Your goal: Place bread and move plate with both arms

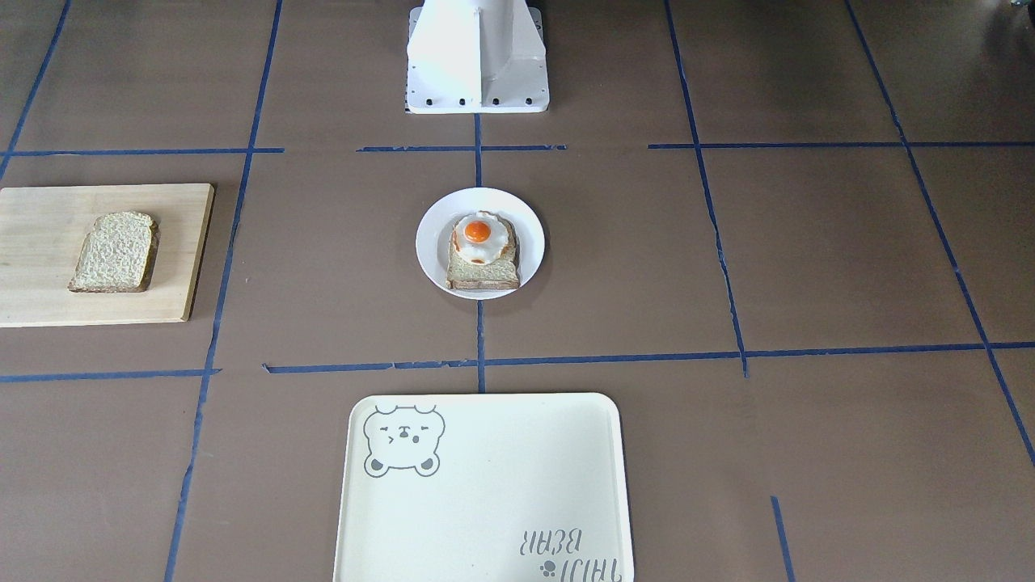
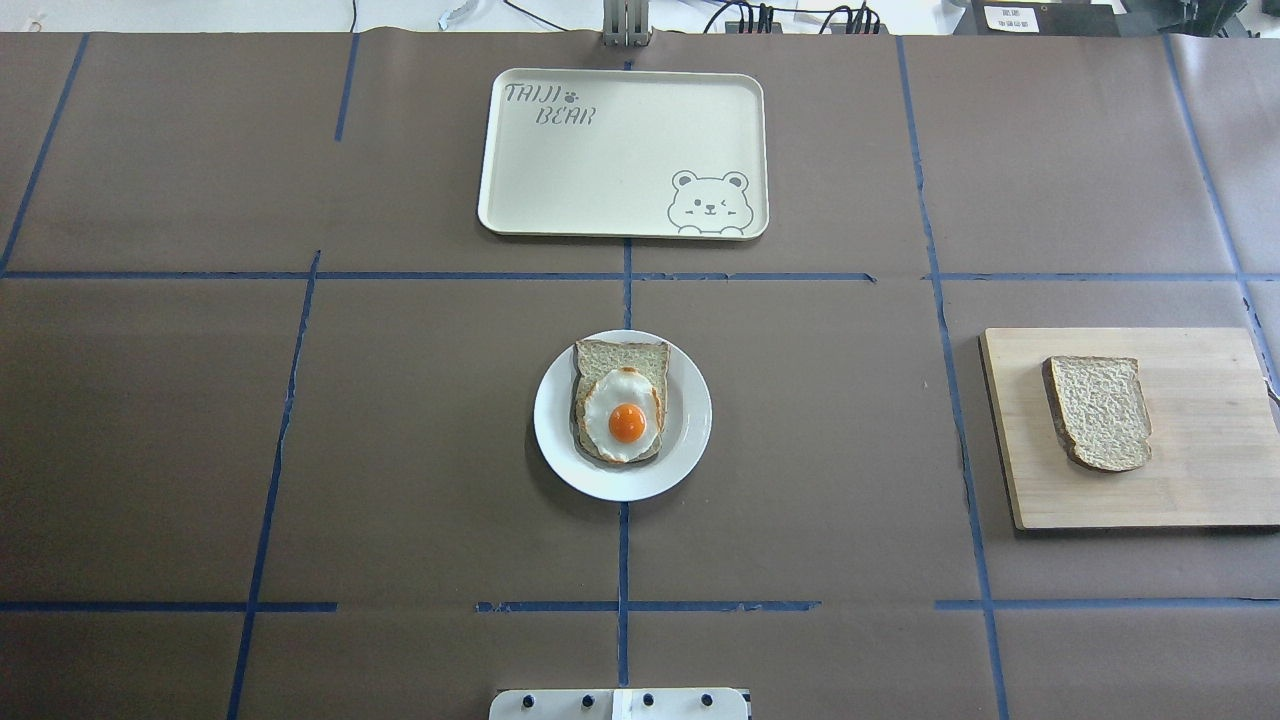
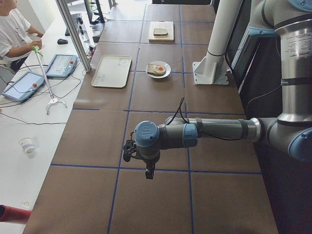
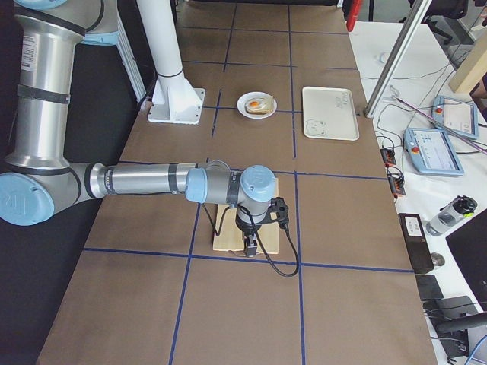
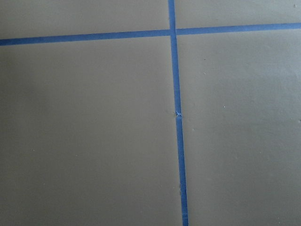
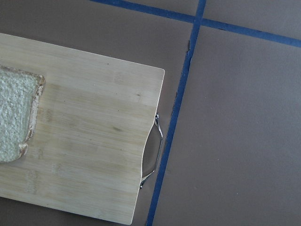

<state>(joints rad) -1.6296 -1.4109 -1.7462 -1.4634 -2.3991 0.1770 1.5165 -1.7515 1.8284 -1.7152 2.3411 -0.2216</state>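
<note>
step: pre-grasp, bread (image 2: 1098,412) on board (image 2: 1190,480) | right fingers (image 4: 249,247) near board edge, left fingers (image 3: 149,173) over tabletop (image 2: 400,450), can't tell if open | next: right shifts over bread, grabs it

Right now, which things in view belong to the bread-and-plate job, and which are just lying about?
In the job: bread, plate, left arm, right arm.
Not named in it: egg toast on the plate, wooden board under the bread, bear tray.
</note>
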